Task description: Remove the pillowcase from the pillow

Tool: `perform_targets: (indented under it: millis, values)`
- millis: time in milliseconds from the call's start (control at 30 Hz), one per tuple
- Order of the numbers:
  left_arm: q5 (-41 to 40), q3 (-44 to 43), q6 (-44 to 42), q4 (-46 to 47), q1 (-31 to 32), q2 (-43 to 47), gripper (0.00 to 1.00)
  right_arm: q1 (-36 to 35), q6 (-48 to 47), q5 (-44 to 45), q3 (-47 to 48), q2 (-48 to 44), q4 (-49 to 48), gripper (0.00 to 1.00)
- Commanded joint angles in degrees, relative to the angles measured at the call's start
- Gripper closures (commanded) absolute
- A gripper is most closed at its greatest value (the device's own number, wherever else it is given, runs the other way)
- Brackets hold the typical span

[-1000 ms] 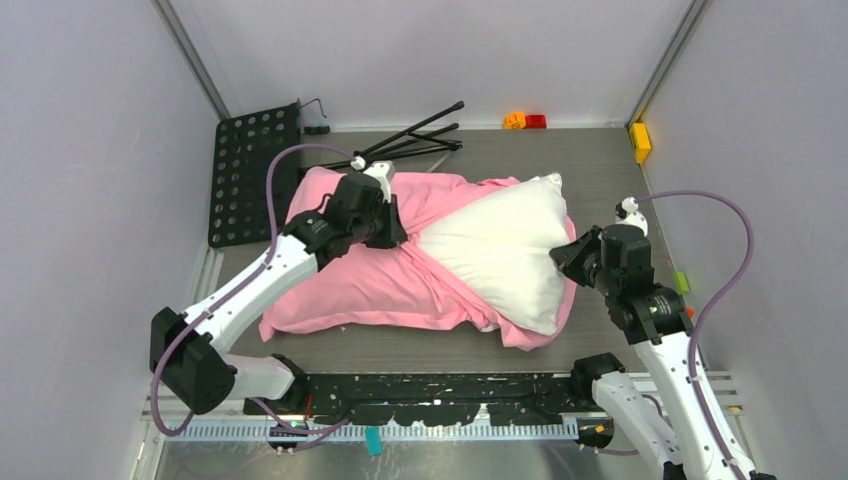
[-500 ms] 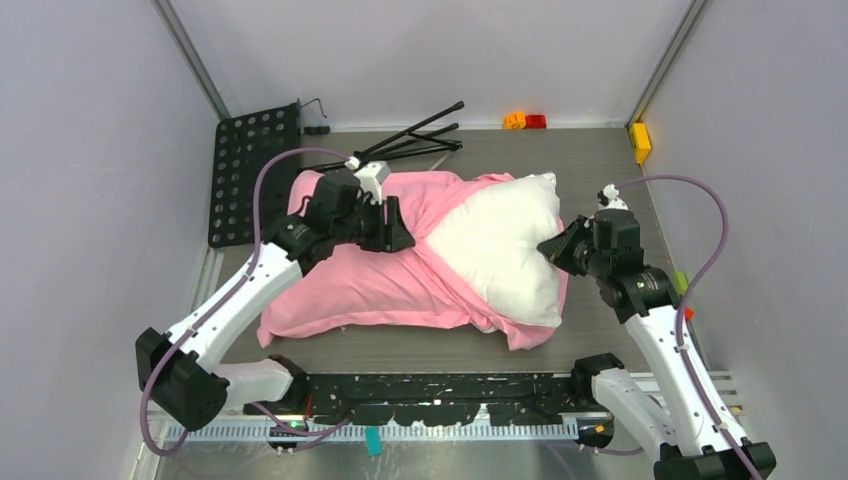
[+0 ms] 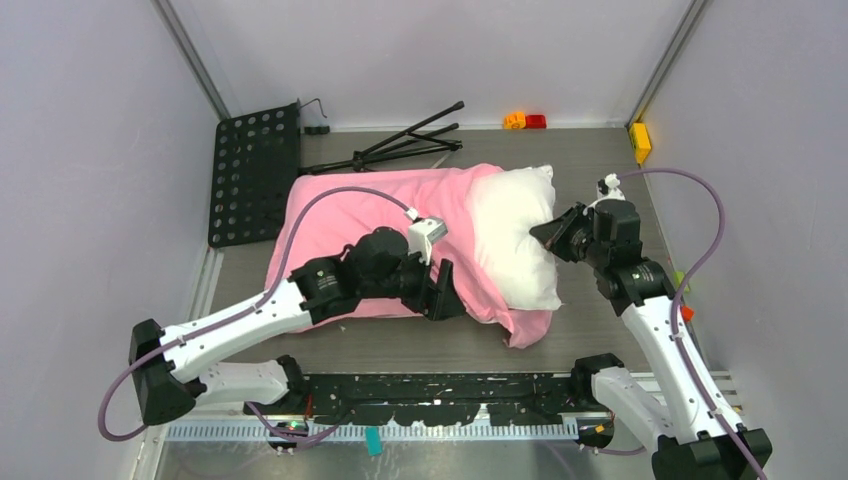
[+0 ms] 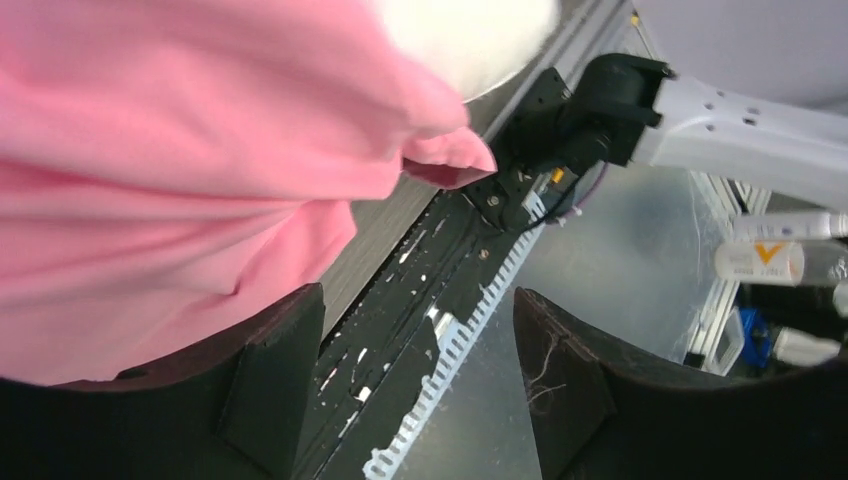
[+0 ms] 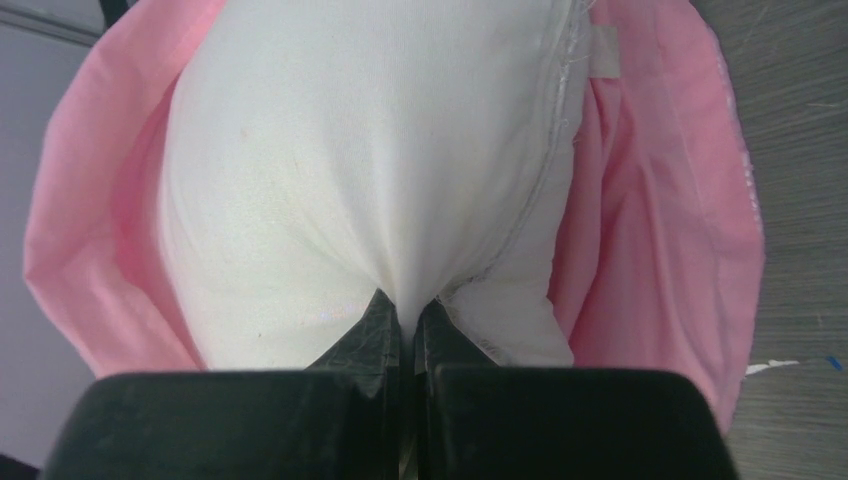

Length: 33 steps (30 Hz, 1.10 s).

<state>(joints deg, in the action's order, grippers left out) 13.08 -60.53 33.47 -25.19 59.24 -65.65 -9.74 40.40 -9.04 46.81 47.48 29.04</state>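
The white pillow lies on the table with its right end bare. The pink pillowcase covers its left part. My right gripper is shut on a pinch of the pillow's white edge; in the right wrist view the gripper squeezes the pillow, with the pillowcase bunched on both sides. My left gripper hovers at the pillowcase's front edge. In the left wrist view the left gripper stands open with nothing between its fingers, and the pillowcase lies beside its left finger.
A black perforated plate sits at the back left, with a folded black tripod behind the pillow. Small orange and red blocks and a yellow block lie by the back wall. A black rail runs along the near edge.
My left gripper let go of the pillowcase, opened, and swung from the pillow's middle to its front edge. The right gripper pulled the pillow slightly toward the back.
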Motion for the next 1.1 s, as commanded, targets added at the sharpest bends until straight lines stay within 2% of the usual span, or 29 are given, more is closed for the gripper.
perform_targets:
  millis: [0,133,233,300,433,567,800,933,1000,1067]
  values:
    - [-8.4,4.9,12.3,8.6,3.6,3.0,0.29,-0.1,5.0,-3.9,0.6,0.6,-12.6,1.00]
    - [-18.5,6.4,16.6,9.7,10.0,4.1,0.27,-0.1,6.1,-4.3,0.5,2.0,-15.0,1.00]
    - [-22.4,8.9,20.5,11.5,11.1,3.9,0.22,-0.1,6.3,-4.6,0.3,2.6,-16.2,1.00]
    - [-24.4,9.7,20.1,11.8,11.3,2.7,0.20,-0.1,6.6,-4.8,0.3,2.9,-16.5,1.00]
    - [-33.1,3.7,16.1,3.3,12.7,-2.0,0.17,-0.1,6.6,-4.4,0.5,2.7,-16.4,1.00]
    - [-45.6,-5.0,9.8,-2.1,19.1,-6.1,0.09,-0.1,6.5,-4.2,0.9,2.0,-15.3,1.00]
    - [-47.9,-7.9,8.7,3.6,19.7,-11.7,0.00,-0.1,7.2,-4.3,0.2,1.0,-15.2,1.00]
    - [-46.4,-12.7,11.6,-3.6,15.1,-18.4,0.00,-0.1,7.4,-4.2,0.3,-0.2,-14.5,1.00]
    - [-47.6,-12.1,11.5,-4.5,14.3,-20.4,0.01,-0.1,7.0,-3.5,0.4,-0.9,-13.7,1.00]
    - [-50.9,-10.3,11.2,-4.9,14.0,-20.9,0.07,-0.1,6.0,-1.8,0.8,-1.7,-12.0,1.00]
